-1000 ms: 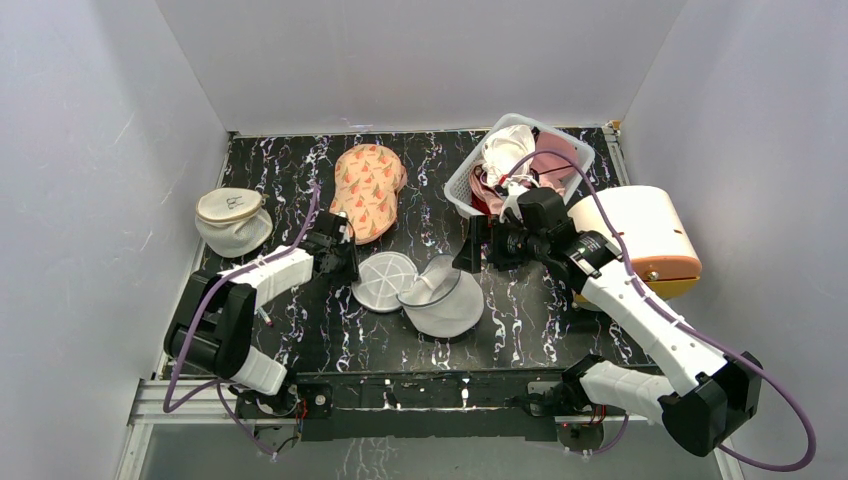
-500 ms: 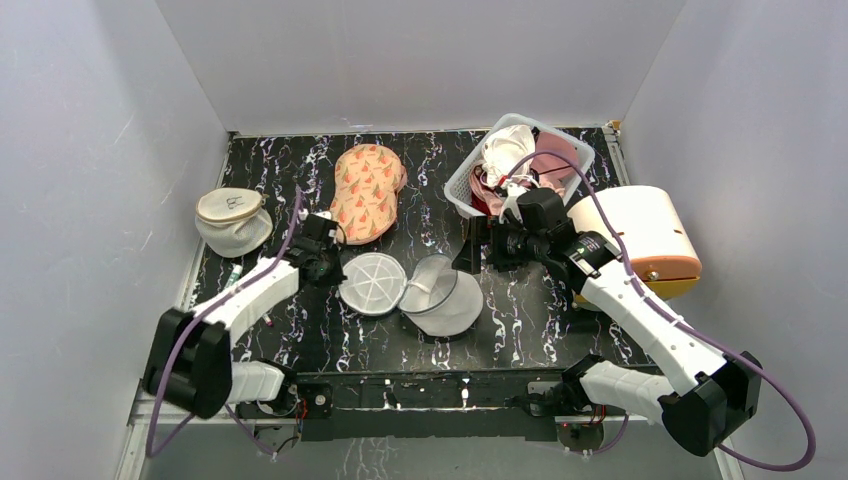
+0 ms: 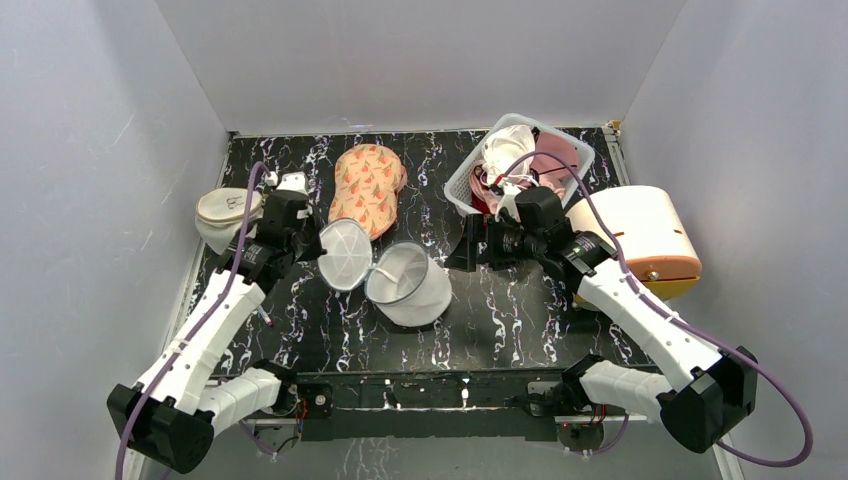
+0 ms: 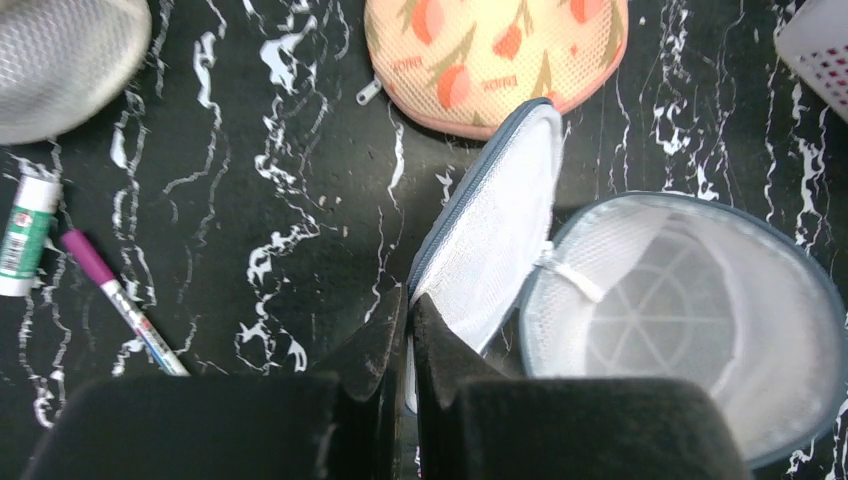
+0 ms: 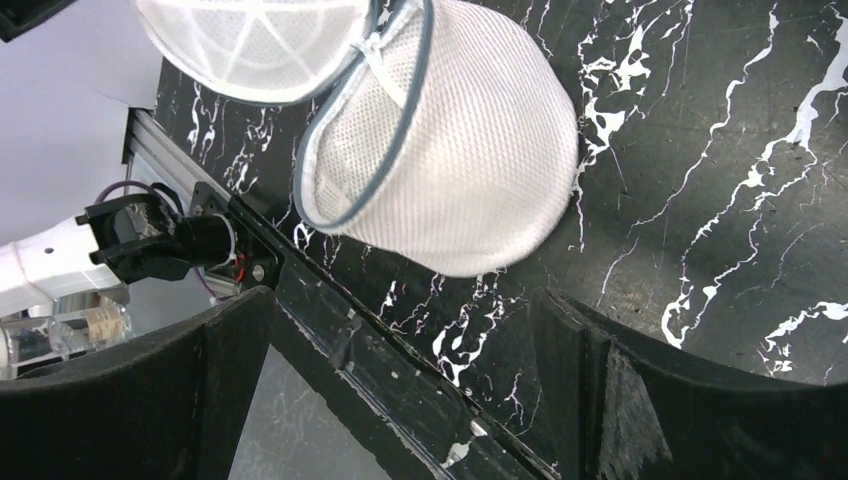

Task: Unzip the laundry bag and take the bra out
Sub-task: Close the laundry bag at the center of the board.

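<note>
Markings on cream-topped pouch [image 3: 232, 222] unreadable; left claw [image 4: 409, 302] pinches laundry bag [image 4: 690, 330].

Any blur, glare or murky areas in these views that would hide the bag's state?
Top external: even soft light, no glare, laundry bag sharp. Left wrist: mesh crisp, but the left gripper is a dark, soft-focus mass. Right wrist: bag sharp; the right gripper shows black and blurred along the bottom.
</note>
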`<action>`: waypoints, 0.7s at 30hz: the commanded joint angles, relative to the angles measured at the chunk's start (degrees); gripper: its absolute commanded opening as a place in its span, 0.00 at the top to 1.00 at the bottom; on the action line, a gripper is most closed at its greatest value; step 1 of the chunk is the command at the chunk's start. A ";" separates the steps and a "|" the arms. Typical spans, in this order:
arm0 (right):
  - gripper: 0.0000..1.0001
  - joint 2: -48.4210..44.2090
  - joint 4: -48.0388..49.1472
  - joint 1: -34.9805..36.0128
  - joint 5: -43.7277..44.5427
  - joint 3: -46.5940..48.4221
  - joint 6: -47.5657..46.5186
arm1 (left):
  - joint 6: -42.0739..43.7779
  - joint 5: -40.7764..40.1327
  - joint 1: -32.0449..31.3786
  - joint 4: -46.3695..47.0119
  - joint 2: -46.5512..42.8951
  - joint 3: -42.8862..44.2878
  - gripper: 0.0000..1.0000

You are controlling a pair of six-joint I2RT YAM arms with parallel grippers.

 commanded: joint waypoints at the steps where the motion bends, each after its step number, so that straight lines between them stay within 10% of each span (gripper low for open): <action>1: 0.02 -2.14 3.77 -0.09 -0.16 2.58 0.89 | 4.01 -3.80 0.20 -4.78 -1.54 6.54 1.00; 9: 0.02 -3.09 2.12 -0.07 1.86 3.01 0.82 | 8.34 15.52 0.13 -0.71 -0.30 5.71 1.00; 21: 0.02 -1.87 1.30 -0.02 3.01 4.61 0.50 | 10.25 11.20 -7.43 -3.15 0.45 5.78 1.00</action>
